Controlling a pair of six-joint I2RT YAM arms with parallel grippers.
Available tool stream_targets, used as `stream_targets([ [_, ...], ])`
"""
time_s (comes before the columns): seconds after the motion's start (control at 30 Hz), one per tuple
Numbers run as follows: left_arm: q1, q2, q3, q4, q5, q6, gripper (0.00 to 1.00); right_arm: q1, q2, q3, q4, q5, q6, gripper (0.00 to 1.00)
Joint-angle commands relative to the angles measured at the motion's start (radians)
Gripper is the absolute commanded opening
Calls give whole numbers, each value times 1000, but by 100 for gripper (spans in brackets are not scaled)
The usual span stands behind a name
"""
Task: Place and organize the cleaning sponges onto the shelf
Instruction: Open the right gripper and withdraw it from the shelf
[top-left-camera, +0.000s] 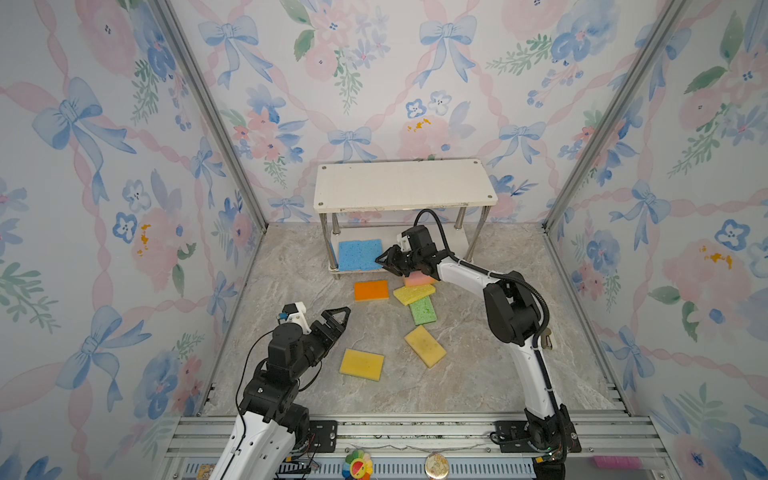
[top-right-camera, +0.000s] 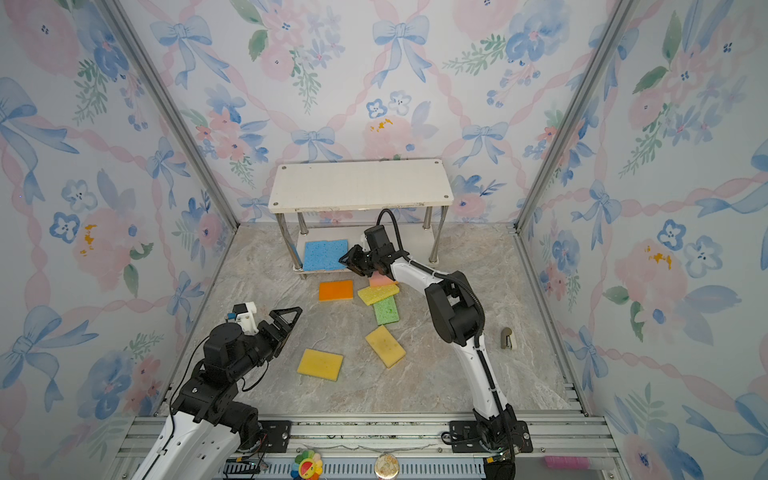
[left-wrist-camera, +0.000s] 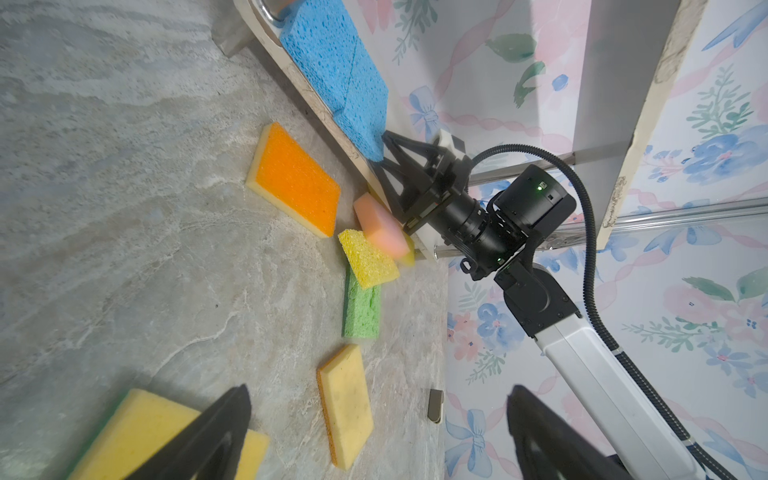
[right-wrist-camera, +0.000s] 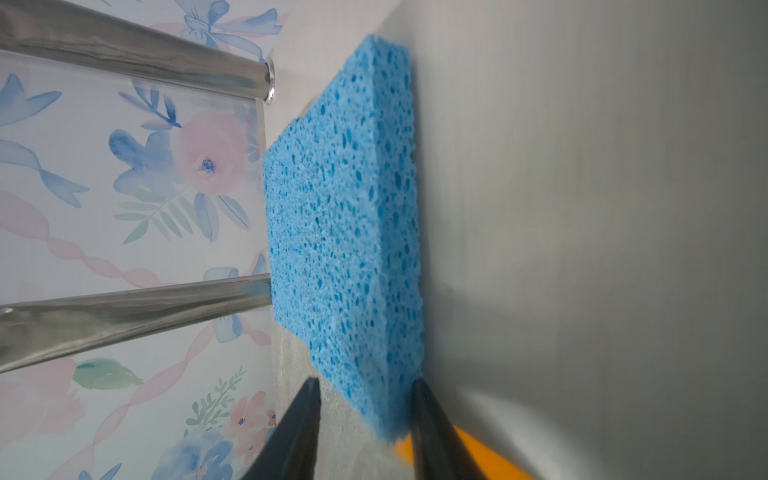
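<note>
Marbled tabletop (top-left-camera: 478, 374), floral walls. 2 blue sponges (top-left-camera: 360, 254) lie flat and side by side at one end of the shelf (top-left-camera: 405, 183), on its lower board, probably packed tight to leave room for more. At their near corner the right hand (top-left-camera: 381, 261) has its jaws partly parted, 1 finger clear of the foam; I judge that a release, not a grip. 6 sponges lie on the tabletop: orange (top-left-camera: 371, 289), pink (top-left-camera: 417, 279), lemon (top-left-camera: 414, 294), green (top-left-camera: 423, 311), tan (top-left-camera: 424, 345), yellow (top-left-camera: 361, 364). The left hand (top-left-camera: 341, 318) hangs wide and empty near the yellow, seemingly ready to pick.

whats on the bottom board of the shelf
Two blue sponges lie side by side at its left end in both top views. The top board and right gripper hide much of the rest.
</note>
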Motion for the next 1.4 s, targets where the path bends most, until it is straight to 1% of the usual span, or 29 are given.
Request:
stream_targets([
  [0.0,9,6,-3,-11,14,21,98,-2,13,18,-7,11,-11,45],
  [0.2,16,8,-3,-10,19,29,98,-3,-31,-28,-21,44,-19,60],
  [0.3,17,10,-3,-10,21,31,98,-3,-64,-66,-26,61,-22,65],
  [0.5,24,10,11,-11,25,49,98,-4,-135,-160,3,77,-14,67],
  [0.63,26,1,11,-11,38,48,98,5,-211,-230,11,84,-19,68],
  [0.83,29,-3,-18,-10,81,51,98,37,-367,-348,-68,94,-85,70],
  [0.93,33,17,-12,-4,98,55,98,44,-445,-412,-127,68,-112,71],
  [1.03,37,67,9,0,119,102,98,41,-514,-451,-223,43,-166,72],
  [1.13,36,109,30,0,117,137,98,35,-557,-446,-394,30,-255,72],
  [1.2,38,134,40,-1,104,148,98,28,-569,-421,-549,39,-339,72],
  [1.27,37,162,51,-1,102,149,98,17,-573,-403,-671,47,-419,72],
  [1.3,38,198,61,0,109,142,98,10,-576,-399,-734,52,-444,73],
  [1.37,36,240,77,-2,131,133,98,-3,-586,-401,-802,43,-487,73],
])
